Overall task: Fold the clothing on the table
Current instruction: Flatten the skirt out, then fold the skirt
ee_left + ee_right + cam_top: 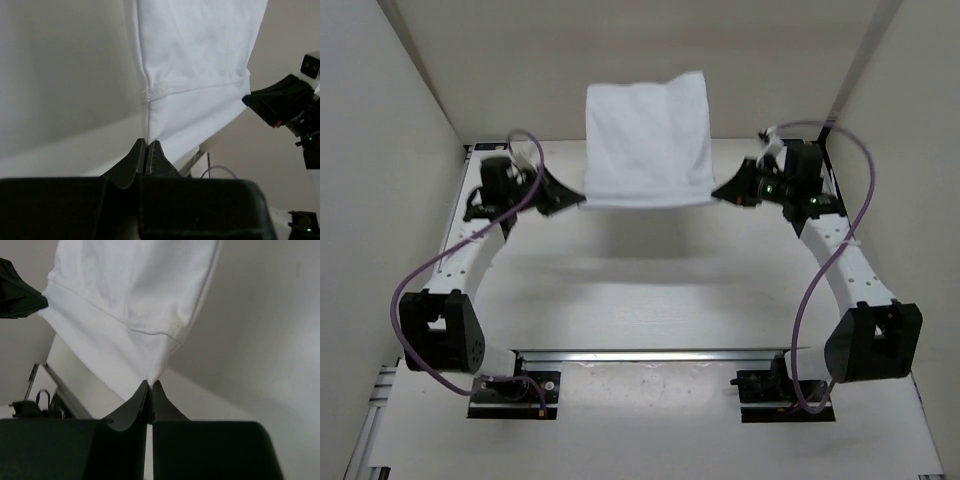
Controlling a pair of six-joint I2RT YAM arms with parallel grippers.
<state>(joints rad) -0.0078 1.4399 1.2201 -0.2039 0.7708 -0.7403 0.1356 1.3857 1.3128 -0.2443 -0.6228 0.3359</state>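
Top external view: the plain white, roughly square soft fabric clothing (648,140) hangs in the air over the far part of the large off-white counter (650,300), clear of its surface and casting a faint shadow on it. The near edge is pulled straight between the two arms. The black left end effector (578,201) is clenched on the near left corner and the black right end effector (718,191) on the near right corner. From that edge the fabric reaches away from the arms, and its far edge shows against the pale back wall (520,60). Purple cables (415,290) loop along both arms.

Left wrist view: the left end effector (146,150) has its fingers pressed together on a pinched corner of the clothing (195,55). A stitched hem (200,87) crosses the fabric above the grip. The right end effector (248,100) meets the opposite corner at the right.

Right wrist view: the right end effector (150,388) is likewise clamped on a corner of the clothing (130,290), which fans out upward and to the left with soft creases. The left end effector (40,302) holds the other corner at the left border.
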